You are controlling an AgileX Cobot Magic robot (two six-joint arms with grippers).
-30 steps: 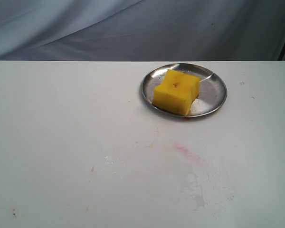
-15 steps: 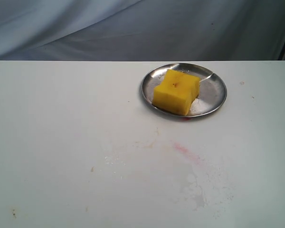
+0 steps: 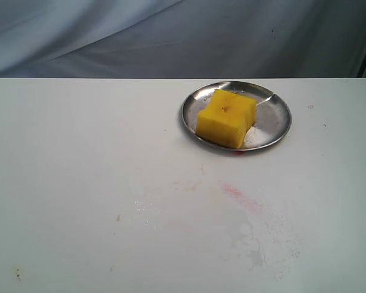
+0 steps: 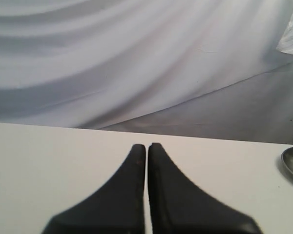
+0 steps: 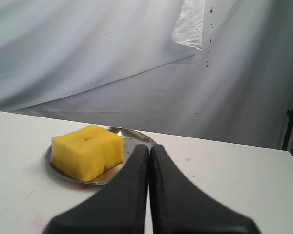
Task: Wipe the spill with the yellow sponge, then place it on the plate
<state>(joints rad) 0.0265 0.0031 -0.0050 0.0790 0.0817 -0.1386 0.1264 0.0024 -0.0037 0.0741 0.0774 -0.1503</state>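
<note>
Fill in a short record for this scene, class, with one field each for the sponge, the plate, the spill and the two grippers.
yellow sponge: lying on the plate, held by nothing
plate: round, silver, on the white table
spill: only a faint pale film with a pink smear, nearer the camera than the plate
left gripper: shut, empty, above the table
right gripper: shut, empty, pointing toward the plate
</note>
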